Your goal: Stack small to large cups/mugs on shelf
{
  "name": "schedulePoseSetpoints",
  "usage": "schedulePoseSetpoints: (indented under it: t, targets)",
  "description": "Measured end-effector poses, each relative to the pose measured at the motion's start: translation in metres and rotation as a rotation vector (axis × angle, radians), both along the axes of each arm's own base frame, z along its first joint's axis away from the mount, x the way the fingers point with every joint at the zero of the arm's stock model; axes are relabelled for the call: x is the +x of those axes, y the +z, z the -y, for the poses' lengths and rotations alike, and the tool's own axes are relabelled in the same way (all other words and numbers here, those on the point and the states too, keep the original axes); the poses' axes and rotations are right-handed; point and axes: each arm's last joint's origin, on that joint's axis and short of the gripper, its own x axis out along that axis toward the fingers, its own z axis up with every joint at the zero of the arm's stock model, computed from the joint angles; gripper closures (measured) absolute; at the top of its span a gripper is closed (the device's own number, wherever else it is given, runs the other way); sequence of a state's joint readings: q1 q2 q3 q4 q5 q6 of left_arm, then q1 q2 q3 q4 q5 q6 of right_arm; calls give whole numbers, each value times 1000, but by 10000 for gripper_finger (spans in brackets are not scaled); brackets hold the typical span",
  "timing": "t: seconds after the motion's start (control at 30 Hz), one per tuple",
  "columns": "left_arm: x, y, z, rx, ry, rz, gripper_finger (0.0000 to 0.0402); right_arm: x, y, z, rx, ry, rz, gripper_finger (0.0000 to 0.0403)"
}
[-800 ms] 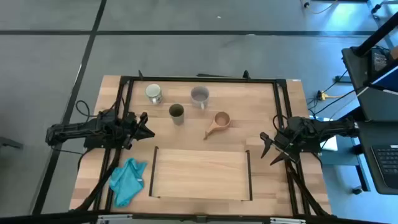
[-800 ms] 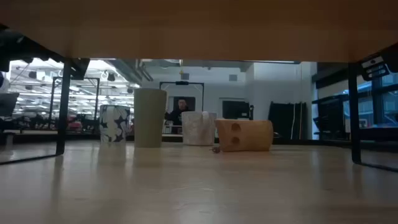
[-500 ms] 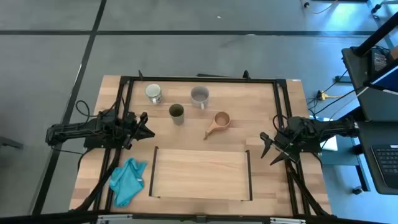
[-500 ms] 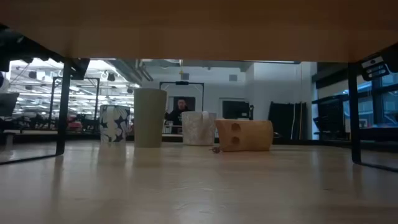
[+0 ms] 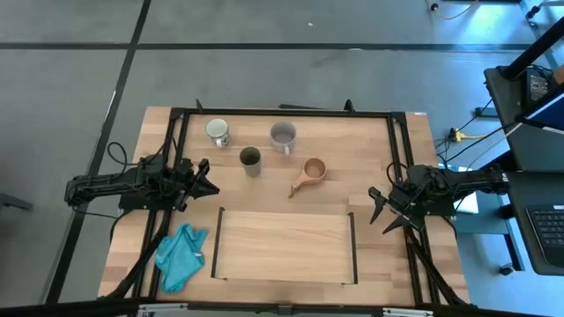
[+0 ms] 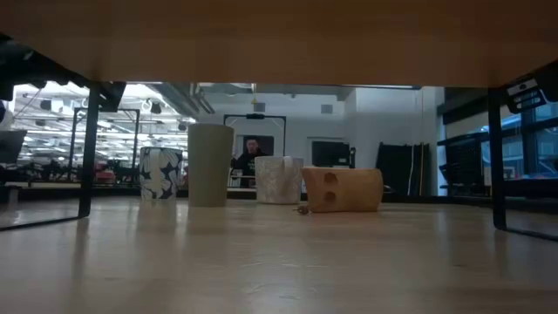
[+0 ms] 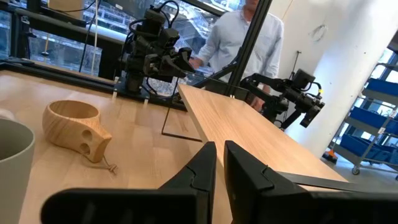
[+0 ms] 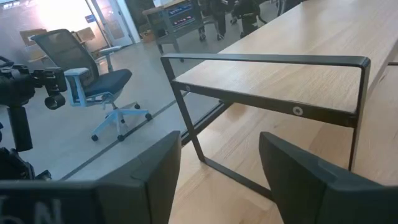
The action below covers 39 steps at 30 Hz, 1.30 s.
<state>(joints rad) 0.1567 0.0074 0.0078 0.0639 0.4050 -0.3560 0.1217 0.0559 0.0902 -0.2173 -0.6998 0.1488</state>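
Four vessels stand on the tabletop's far half: a white mug (image 5: 218, 132) with star print (image 6: 160, 173), a dark olive-green cup (image 5: 250, 159), a grey mug (image 5: 283, 136) and a tan wooden long-handled cup (image 5: 310, 173) lying with its handle toward the near left. The light-wood shelf (image 5: 284, 246) stands in the near middle. My left gripper (image 5: 210, 180) is shut and empty at the table's left side, left of the green cup. My right gripper (image 5: 377, 211) is open and empty at the right side, beside the shelf's right rail (image 8: 273, 62).
A teal cloth (image 5: 180, 255) lies at the near left corner. The black frame (image 5: 282, 112) rims the tabletop. A person stands beyond the table in the left wrist view (image 7: 245, 37). An office chair (image 8: 93, 81) stands on the floor beyond the table.
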Motion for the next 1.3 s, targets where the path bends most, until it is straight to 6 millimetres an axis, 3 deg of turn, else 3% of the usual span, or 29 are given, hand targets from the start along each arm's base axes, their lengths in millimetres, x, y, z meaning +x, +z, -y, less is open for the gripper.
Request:
schedulePoseSetpoints:
  t: [1.0, 1.17, 1.3]
  targets:
    - [0, 0, 0, 0, 0, 0, 374, 0, 0, 0, 0, 0, 0, 185]
    - [0, 0, 0, 0, 0, 0, 374, 1, 1, 1, -156, -31, 162, 185]
    - [0, 0, 0, 0, 0, 1, 374, 2, 1, 2, -186, -76, 178, 185]
